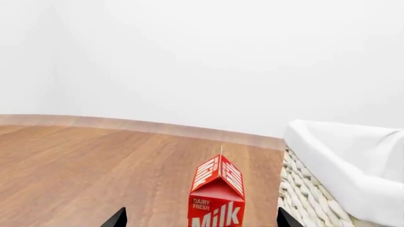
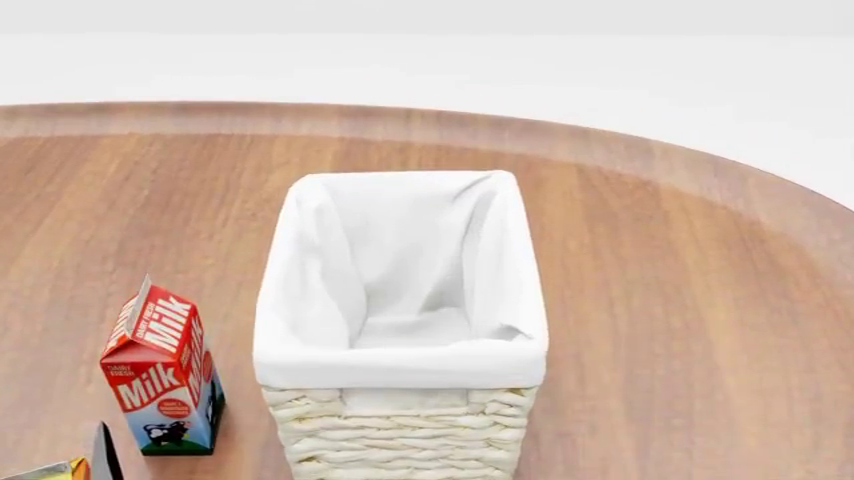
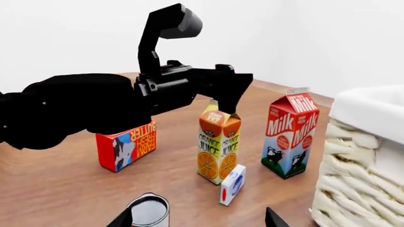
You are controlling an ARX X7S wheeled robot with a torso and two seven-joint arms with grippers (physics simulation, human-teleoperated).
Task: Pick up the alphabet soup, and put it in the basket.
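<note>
light: bright, even, diffuse | shadows: faint, soft beneath the milk carton (image 2: 162, 372) and basket (image 2: 400, 425) | glare: white wall washed out | focus: sharp | edges: table rim bows

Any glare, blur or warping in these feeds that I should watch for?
Head view: sharp, even light, no glare; table edge bows, a sign of lens warp. Left wrist view: milk carton crisp, cut off below. Right wrist view: left arm pure black, detail lost; soft shadows.
</note>
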